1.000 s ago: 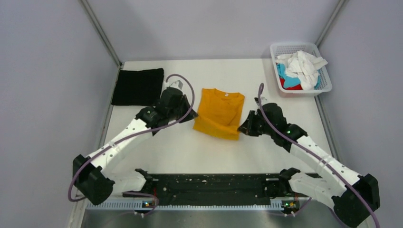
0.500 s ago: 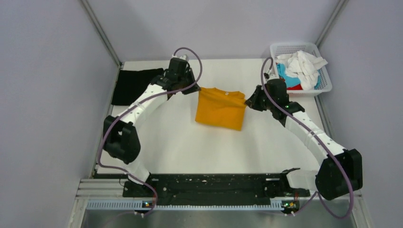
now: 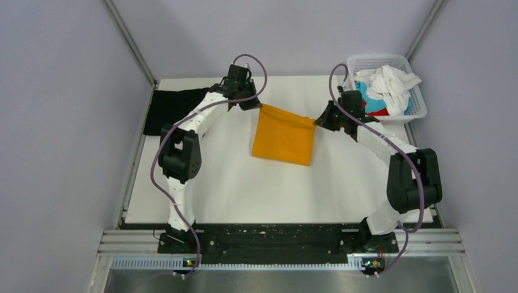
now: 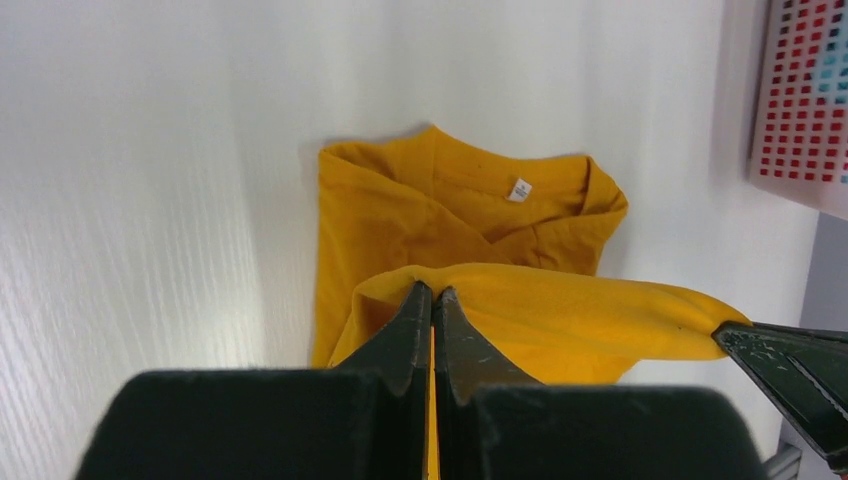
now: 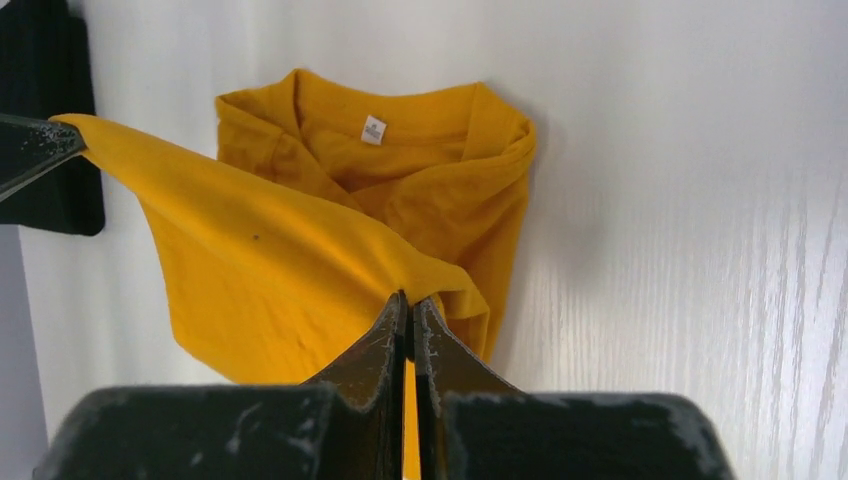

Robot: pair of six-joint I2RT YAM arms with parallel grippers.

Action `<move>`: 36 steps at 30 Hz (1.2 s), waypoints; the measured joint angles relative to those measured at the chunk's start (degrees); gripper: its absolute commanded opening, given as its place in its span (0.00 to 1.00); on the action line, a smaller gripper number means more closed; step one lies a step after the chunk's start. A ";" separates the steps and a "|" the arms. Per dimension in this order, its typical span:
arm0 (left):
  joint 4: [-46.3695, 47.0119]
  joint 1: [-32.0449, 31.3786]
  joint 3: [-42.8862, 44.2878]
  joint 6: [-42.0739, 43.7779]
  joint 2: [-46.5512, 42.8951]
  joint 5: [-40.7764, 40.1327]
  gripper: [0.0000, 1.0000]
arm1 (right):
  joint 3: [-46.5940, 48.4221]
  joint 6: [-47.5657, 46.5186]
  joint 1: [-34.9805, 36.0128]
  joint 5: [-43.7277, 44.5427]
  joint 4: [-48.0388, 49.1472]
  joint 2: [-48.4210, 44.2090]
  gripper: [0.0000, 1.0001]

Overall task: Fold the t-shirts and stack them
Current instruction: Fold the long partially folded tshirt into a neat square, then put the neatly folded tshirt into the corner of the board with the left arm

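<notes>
While the mustard-orange t-shirt point(image 3: 284, 137) is mid-fold, both grips look thin. Left pincer point(image 3: 258, 106) is clamped tight on one corner of the lifted edge, right pincer point(image 3: 317, 122) on the other. The edge is stretched fairly taut between them, above the far middle of the tabletop point(image 3: 232, 189). The rest of the shirt lies flat below, with the collar and white neck label point(image 4: 519, 189) toward the far edge, under the raised flap.

Black t-shirt point(image 3: 166, 110) sits folded at the far-left corner. Basket point(image 3: 380, 59) at the far-right corner holds a white shirt point(image 3: 391, 82), a light-blue shirt point(image 3: 364, 93) and a red shirt point(image 3: 374, 111), all crumpled.

Risks as I see them:
- Only the fingertips bite the cloth. Any harder pull apart and a corner could slip out, dropping the flap and losing the fold.
- Raised edge sits tilted in the top view, left end farther back. Laid down like that, the fold lands skewed against the collar.
- Carried too far, the flap overshoots the collar or the bottom layer drags and bunches.
- Uneven release drops one corner first and leaves a wrinkle.
- Left arm passes by the black t-shirt's edge, so a low retreat could scuff it. Right arm is near the basket, same worry.
</notes>
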 measured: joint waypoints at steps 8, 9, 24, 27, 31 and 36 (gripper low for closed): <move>-3.58 1.18 12.33 1.86 12.68 0.83 0.87 | 10.10 -2.43 -1.73 1.66 0.81 13.42 0.88; -3.87 1.40 13.11 1.92 13.46 0.96 0.97 | 12.11 -3.04 -2.08 1.77 0.35 15.26 0.89; -3.06 1.73 -6.78 1.77 5.20 5.64 0.84 | -2.19 -4.74 -2.82 1.57 -0.98 -5.05 0.99; -3.06 1.29 -8.63 1.81 5.18 6.08 0.73 | -7.72 -4.76 -2.82 1.27 -1.70 -12.76 0.99; -3.82 0.37 -7.65 2.01 6.32 6.29 0.58 | -12.55 -5.25 -2.82 1.11 -3.96 -21.09 0.99; -4.76 -2.01 -5.05 1.90 8.22 3.80 0.33 | -14.58 -6.38 -2.82 2.27 -7.02 -26.86 0.99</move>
